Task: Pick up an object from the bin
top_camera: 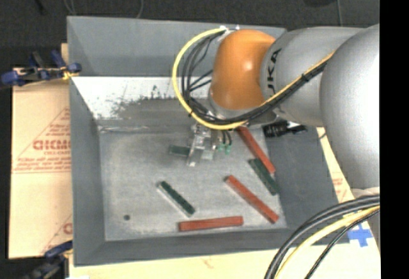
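My gripper [199, 147] hangs below the orange wrist cover, over the middle of the bin floor toward the back. A short dark green bar [178, 151] lies right at its left side, touching or nearly touching it; whether it is gripped I cannot see. A longer dark green bar [176, 198] lies aslant on the floor below and to the left of the gripper. To the gripper's right a red-brown bar [257, 150] runs diagonally, partly under the arm.
Another dark green bar [264, 177] lies beside the right red-brown one. Two more red-brown bars rest nearer the front: one aslant [252, 198], one flat along the front wall [211, 224]. A small dark speck [126, 218] sits at the front left.
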### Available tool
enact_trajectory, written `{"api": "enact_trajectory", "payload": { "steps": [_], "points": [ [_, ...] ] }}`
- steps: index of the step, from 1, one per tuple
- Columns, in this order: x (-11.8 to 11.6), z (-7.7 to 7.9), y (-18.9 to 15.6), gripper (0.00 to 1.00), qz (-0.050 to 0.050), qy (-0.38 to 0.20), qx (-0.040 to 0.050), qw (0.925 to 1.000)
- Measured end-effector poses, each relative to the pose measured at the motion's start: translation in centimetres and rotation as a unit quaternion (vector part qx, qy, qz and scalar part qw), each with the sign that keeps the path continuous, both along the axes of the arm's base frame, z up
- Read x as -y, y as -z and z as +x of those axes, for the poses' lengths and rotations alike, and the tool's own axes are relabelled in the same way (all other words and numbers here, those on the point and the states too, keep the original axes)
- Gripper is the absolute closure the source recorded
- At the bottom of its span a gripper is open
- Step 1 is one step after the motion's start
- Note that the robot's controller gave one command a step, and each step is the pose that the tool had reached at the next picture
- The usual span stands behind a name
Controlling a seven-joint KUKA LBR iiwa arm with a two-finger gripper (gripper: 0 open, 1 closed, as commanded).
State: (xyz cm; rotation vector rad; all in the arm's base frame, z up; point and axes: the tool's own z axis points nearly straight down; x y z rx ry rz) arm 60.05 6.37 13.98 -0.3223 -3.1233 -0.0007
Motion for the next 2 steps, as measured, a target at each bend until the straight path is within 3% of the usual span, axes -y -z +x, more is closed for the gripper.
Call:
{"api": "enact_trajectory", "payload": {
  "steps": [2],
  "points": [
    [0.02, 0.19, -2.51, 1.00, 0.000, -0.001, 0.0037, 1.0000]
  ]
}}
